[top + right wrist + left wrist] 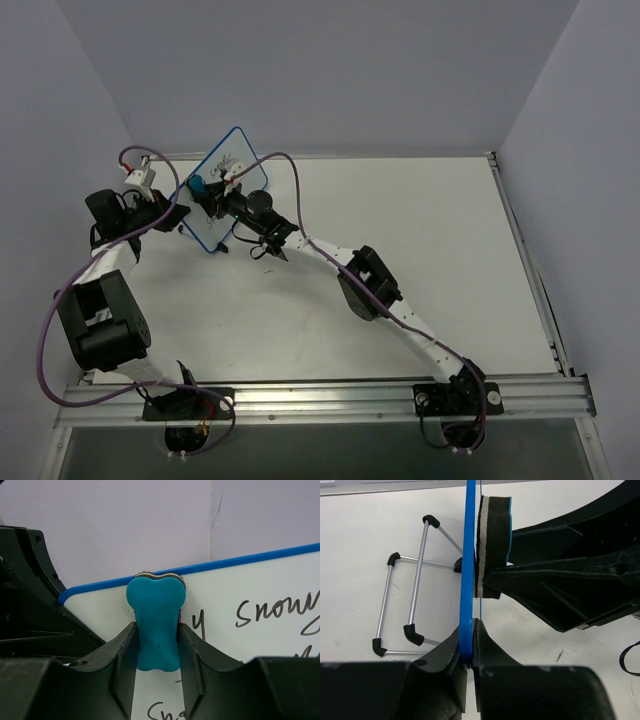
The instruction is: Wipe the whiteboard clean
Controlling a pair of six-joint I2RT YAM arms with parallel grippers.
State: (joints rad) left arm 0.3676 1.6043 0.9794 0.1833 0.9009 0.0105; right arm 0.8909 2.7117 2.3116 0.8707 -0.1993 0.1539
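Spanning the cell floor is a matte white table [420, 260], with pale lilac walls [330, 70] on three sides and an aluminium rail [330, 395] along the near edge.

Left gripper [468, 652]: closed on the board [469, 555]. The blue frame is seen edge-on, pinched between both fingers and rising straight away from them.

Right gripper [157, 645]: closed on a teal eraser [156, 625], which stands up past the fingertips. Its felt side lies flat against the board's face, just under the top frame edge.

Black writing [275, 607] sits to the right of and below the right fingers; "Snowy" is legible.

Beyond the left fingers, left of the frame, a wire stand [418, 575] with black end caps is seen against the table. Cannot tell whether it touches the board.

On the frame's other side, the right fingers and eraser take up the upper right of the left wrist view and block the board's face. A purple cable [60, 300] loops beside the left arm.
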